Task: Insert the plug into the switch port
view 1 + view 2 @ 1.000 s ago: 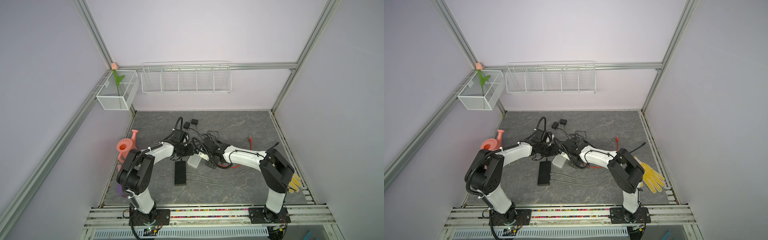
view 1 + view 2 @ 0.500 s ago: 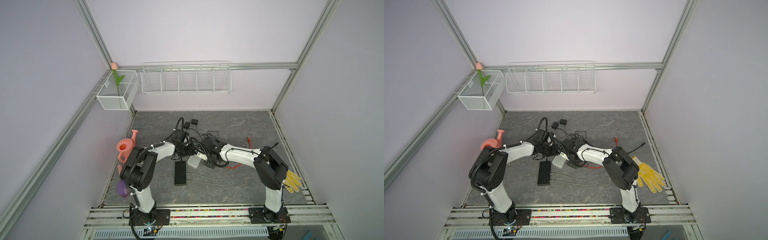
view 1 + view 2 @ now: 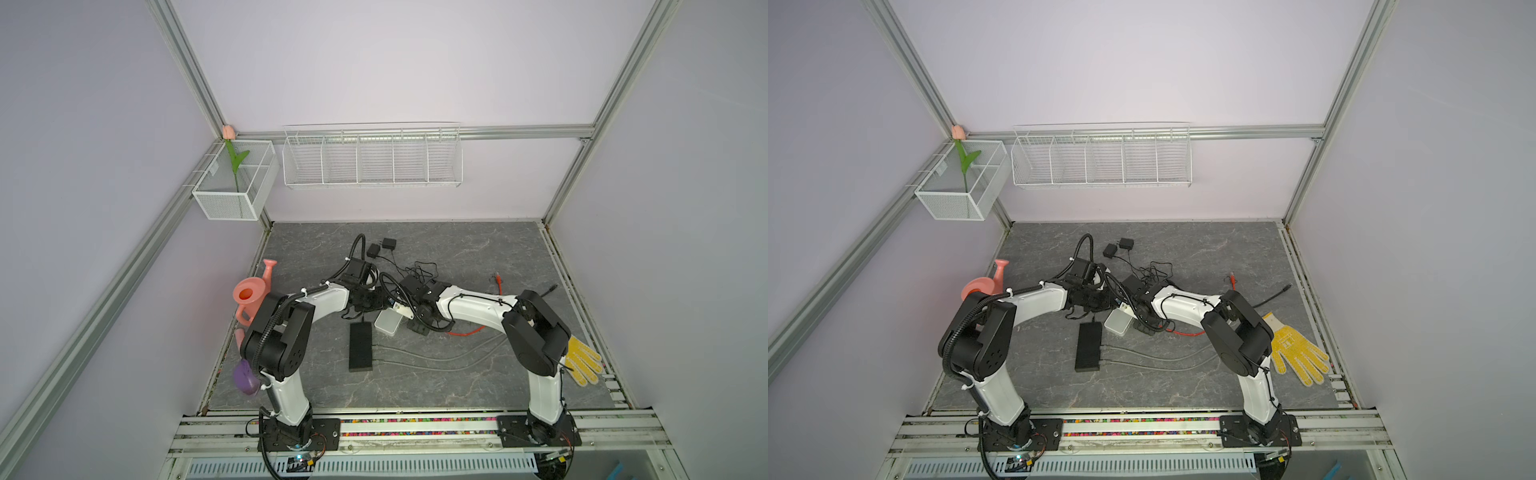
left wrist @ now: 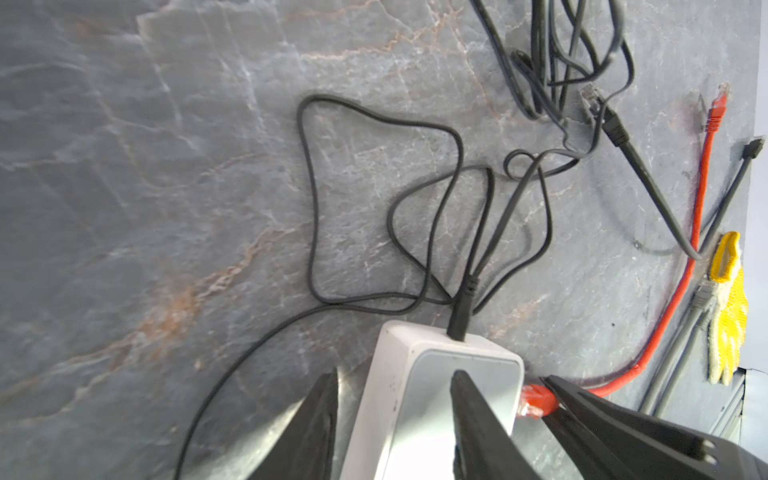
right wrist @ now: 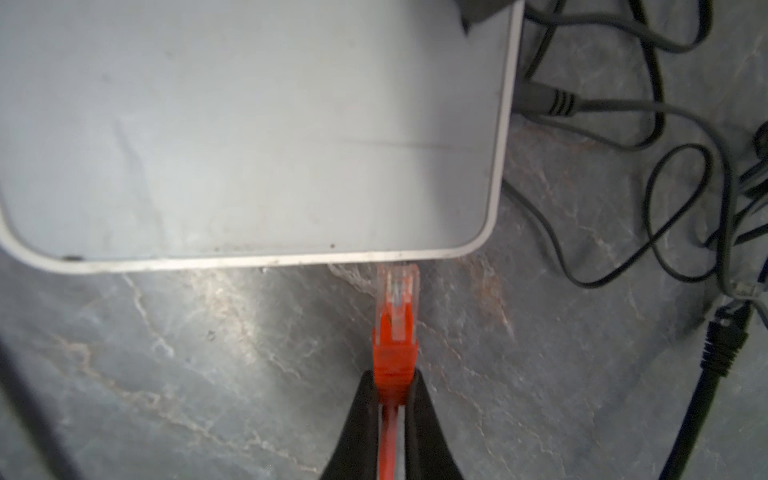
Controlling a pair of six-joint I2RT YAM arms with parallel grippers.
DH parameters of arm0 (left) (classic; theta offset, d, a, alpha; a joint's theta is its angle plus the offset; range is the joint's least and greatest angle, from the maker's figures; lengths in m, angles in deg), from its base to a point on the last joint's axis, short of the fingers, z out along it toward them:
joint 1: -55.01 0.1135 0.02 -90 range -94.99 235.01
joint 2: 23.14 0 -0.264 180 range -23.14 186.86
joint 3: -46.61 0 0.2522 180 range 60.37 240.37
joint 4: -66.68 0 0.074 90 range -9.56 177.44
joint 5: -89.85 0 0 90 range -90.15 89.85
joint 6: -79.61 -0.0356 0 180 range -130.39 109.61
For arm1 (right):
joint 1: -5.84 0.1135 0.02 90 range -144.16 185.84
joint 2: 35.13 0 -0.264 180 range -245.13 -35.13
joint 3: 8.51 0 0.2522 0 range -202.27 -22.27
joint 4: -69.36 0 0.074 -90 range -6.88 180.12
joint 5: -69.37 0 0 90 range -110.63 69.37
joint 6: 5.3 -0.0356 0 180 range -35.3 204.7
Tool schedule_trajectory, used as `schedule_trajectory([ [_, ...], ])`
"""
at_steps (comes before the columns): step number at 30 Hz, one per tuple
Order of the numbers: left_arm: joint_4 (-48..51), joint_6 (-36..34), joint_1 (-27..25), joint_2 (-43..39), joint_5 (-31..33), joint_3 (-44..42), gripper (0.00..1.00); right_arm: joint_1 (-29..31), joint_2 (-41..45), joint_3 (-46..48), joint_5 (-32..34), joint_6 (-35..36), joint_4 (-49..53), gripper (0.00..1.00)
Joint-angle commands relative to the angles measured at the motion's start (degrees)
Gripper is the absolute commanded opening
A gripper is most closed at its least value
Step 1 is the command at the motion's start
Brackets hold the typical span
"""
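No readable text on the switch (image 4: 424,386) or elsewhere

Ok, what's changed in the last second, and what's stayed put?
The right arm's elbow swung slightly toward the middle, uncovering more of the yellow glove. The right gripper stays shut on the orange plug; white switch and black box unmoved.

Enclosed on three sides by plain pale-lilac walls (image 3: 395,62), joined at the corners by aluminium profiles (image 3: 191,62). Floored with a grey marbled slab (image 3: 457,249), veined white and rust. Fitted on the back wall with a white wire rack (image 3: 372,160) of five compartments; at the left corner, a white mesh basket (image 3: 226,205) holding an artificial tulip (image 3: 228,132). Edged in front by aluminium rails (image 3: 415,432). Lit evenly, softly.
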Motion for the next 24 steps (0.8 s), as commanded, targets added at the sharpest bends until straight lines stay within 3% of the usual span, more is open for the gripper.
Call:
schedule_trajectory([
  [1, -1.8, -1.4, -0.9, 0.9, -3.1, 0.1, 0.44, 0.2, -1.9, -1.9, -1.8, 1.7, -0.2, 0.07],
  [24, -1.0, -2.5, -1.6, 1.6, -4.2, 0.1, 0.42, 0.2, -3.8, -4.8, -3.2, 1.9, -0.1, 0.07],
])
